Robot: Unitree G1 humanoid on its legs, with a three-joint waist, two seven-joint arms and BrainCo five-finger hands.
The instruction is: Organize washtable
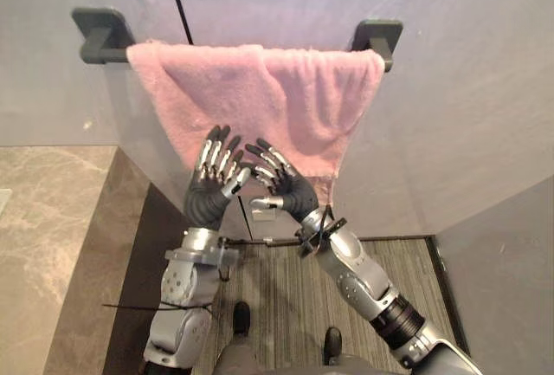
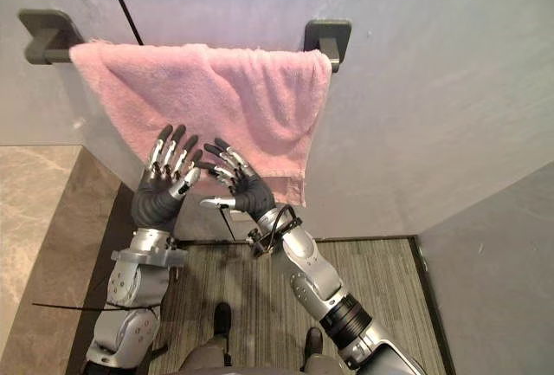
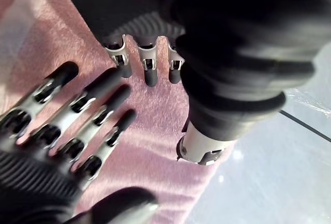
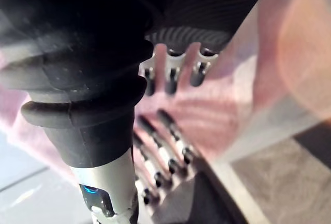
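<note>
So there's one pink towel (image 1: pixel 260 98), draped over the one dark rail (image 1: pixel 99 33) with its two brackets. The towel's long side runs along the rail and its ends hang straight down, lowest under the right bracket. Two hands sit just below the rail, left hand (image 1: pixel 215 167) beside right hand (image 1: pixel 279 176), both with fingers spread straight and nothing held.

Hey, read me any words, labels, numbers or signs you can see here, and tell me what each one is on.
None: no text is readable on the pink towel, the dark towel bar, the grey wall, the left hand or the right hand.
</note>
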